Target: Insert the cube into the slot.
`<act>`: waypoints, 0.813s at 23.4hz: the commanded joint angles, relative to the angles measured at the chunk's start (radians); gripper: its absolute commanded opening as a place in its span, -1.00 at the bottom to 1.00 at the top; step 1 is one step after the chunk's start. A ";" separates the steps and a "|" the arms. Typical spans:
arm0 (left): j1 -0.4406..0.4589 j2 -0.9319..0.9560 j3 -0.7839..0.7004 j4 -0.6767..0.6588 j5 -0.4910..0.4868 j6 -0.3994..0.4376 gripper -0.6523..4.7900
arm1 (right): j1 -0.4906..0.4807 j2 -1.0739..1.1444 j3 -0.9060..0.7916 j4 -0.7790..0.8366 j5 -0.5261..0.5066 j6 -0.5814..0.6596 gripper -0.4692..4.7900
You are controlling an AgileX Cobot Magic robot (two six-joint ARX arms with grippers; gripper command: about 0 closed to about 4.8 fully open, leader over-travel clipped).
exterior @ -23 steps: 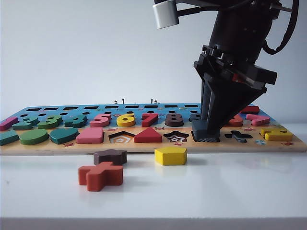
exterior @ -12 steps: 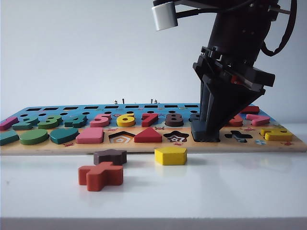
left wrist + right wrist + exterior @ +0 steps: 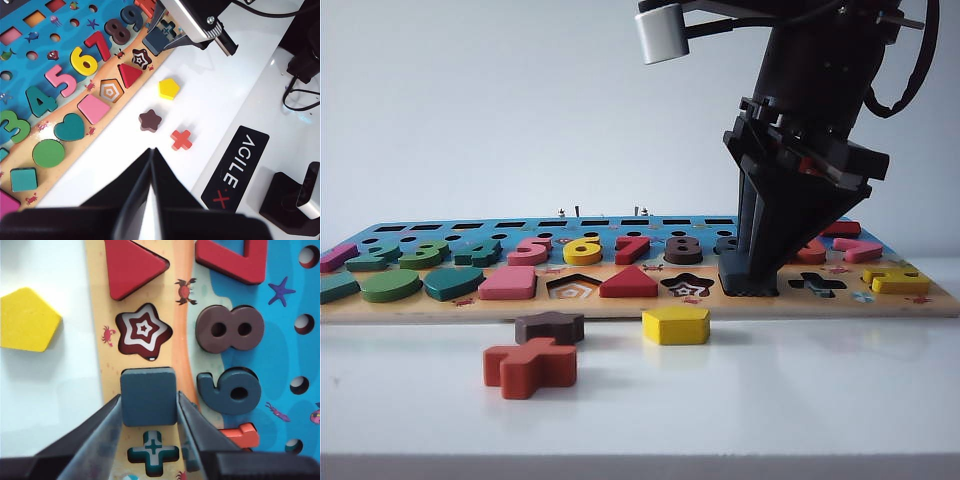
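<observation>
Right gripper (image 3: 148, 412) is pinching the cube (image 3: 148, 395) over its puzzle board (image 3: 620, 300) slot, hiding the slot; left gripper (image 3: 151, 165) jaws closed, empty.

Plain pale wall (image 3: 470, 110) behind; glossy white table (image 3: 770, 400).

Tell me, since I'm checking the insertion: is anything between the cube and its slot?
Nothing visible. The right gripper is shut on the cube, which sits low at its slot on the board, between the star slot and the cross slot. The left gripper hangs apart, shut.
</observation>
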 commanded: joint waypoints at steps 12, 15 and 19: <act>0.001 -0.001 0.002 0.013 0.005 0.005 -0.69 | 0.001 0.000 0.005 0.008 0.000 0.007 -0.13; 0.001 -0.001 0.002 0.013 0.005 0.005 -0.69 | 0.001 0.000 0.005 0.008 0.000 0.006 -0.01; 0.001 -0.001 0.002 0.014 0.005 0.005 -0.69 | 0.001 0.000 0.005 0.008 0.000 0.006 0.09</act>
